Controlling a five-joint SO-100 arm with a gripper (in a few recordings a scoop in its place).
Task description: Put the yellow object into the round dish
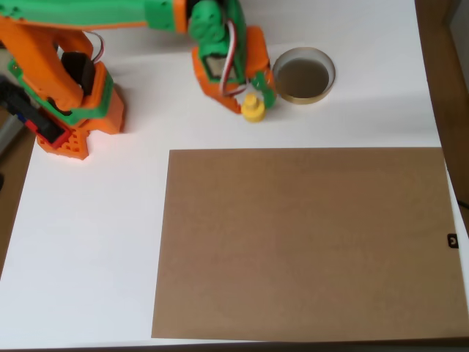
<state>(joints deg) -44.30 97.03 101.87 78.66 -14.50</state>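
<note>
Overhead view: yellow object held above white tabletop, at 8 o'clock from round dish, just beside it. Hand clamped on its knob. Likely light, rigid, slick plastic; knob grip looks best.

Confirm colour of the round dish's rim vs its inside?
Round dish: pale cream-gold rim, dark brownish inside. Clearest in the overhead view.
</note>
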